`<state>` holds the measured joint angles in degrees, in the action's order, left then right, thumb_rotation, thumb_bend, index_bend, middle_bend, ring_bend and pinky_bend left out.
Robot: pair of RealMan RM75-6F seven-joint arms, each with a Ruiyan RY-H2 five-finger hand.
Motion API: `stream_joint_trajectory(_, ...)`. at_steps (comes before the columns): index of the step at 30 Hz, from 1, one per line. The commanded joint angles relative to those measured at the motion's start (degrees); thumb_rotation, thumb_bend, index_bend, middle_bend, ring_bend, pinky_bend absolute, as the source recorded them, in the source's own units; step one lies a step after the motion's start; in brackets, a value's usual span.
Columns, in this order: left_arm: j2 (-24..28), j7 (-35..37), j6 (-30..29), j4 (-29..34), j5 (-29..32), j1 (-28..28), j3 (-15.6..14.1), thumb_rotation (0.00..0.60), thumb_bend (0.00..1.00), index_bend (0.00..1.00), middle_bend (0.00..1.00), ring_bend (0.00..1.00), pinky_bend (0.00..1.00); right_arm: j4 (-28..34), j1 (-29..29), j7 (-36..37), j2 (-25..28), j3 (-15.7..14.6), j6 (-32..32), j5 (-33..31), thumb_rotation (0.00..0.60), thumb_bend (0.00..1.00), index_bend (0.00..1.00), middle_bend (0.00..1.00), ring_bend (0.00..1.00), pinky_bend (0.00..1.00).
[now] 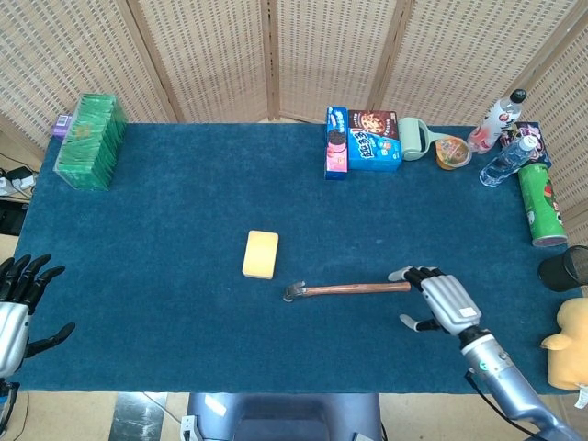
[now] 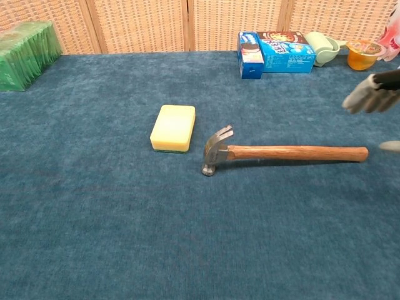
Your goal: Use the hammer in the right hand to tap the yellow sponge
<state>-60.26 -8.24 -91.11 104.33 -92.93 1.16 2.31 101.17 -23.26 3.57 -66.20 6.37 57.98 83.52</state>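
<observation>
The yellow sponge (image 1: 261,254) (image 2: 173,127) lies flat near the middle of the blue table. Just to its right lies the hammer (image 1: 347,288) (image 2: 284,153), its metal head toward the sponge and its wooden handle pointing right. My right hand (image 1: 439,299) (image 2: 374,92) hovers open at the handle's right end, fingers spread, holding nothing. My left hand (image 1: 18,299) stays open off the table's front left corner, and only the head view shows it.
Along the back edge stand cookie boxes (image 1: 361,141), a green cup (image 1: 413,139), an orange cup (image 1: 452,152), bottles (image 1: 501,138) and a green can (image 1: 537,204). A green packet stack (image 1: 90,140) sits back left. A black cup (image 1: 567,269) stands at the right edge.
</observation>
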Motion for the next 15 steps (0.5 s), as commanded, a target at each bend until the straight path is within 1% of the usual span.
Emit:
stream_joint_trajectory(1,0.02,0.42,0.09,-0.32,0.5,-0.01,0.04,0.6,0.18,0.18,0.1,0.0,0.0,0.64,-2.73,-4.65,-2.68,1.61,-3.49,-4.57,0.6,0.31,0.28,0.28,0.27,0.24)
stream_joint_trajectory(5,-0.16,1.61,0.42,-1.39,1.52,0.05,0.16,0.6,0.18,0.18,0.1,0.0,0.0,-0.13,-5.22,-10.18,-5.67,2.58,-5.75,-9.86,0.6,0.31,0.29,0.28,0.27,0.24)
stream_joint_trajectory(8,-0.27,2.8,0.87,-2.45,2.31,0.26,0.33,0.6,0.18,0.18,0.1,0.0,0.0,-0.77,-6.76,-13.91,-8.17,3.31,-6.19,-14.05,0.6,0.31,0.31,0.28,0.27,0.24)
stream_joint_trajectory(15,-0.51,5.6,1.99,-4.92,3.83,0.94,0.83,0.6,0.18,0.18,0.1,0.0,0.0,-3.49,-10.7,-22.13,-13.75,3.82,-7.07,-22.71,0.6,0.31,0.33,0.28,0.27,0.24)
